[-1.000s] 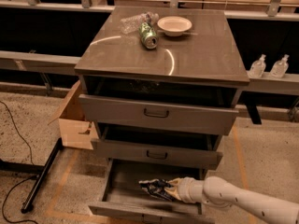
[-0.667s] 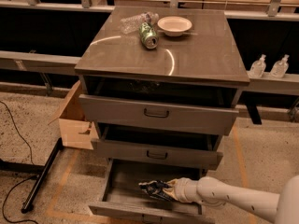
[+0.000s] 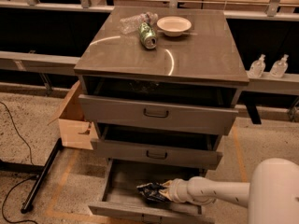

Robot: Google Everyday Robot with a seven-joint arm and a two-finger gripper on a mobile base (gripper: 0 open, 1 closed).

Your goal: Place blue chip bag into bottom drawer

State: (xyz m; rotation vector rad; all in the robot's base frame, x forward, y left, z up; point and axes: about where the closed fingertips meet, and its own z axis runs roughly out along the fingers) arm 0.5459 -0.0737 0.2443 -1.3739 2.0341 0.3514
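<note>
- Foil bag, light, crinkly, likely slippery, inside the bottom drawer at your tool.
- Pinch a crimped edge; you cannot tell whether the tool grips.

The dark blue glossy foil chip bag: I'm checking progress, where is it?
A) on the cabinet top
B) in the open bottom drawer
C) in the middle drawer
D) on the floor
B: the dark blue chip bag sits inside the pulled-out grey bottom drawer, at the tip of the gripper reaching in.
</note>
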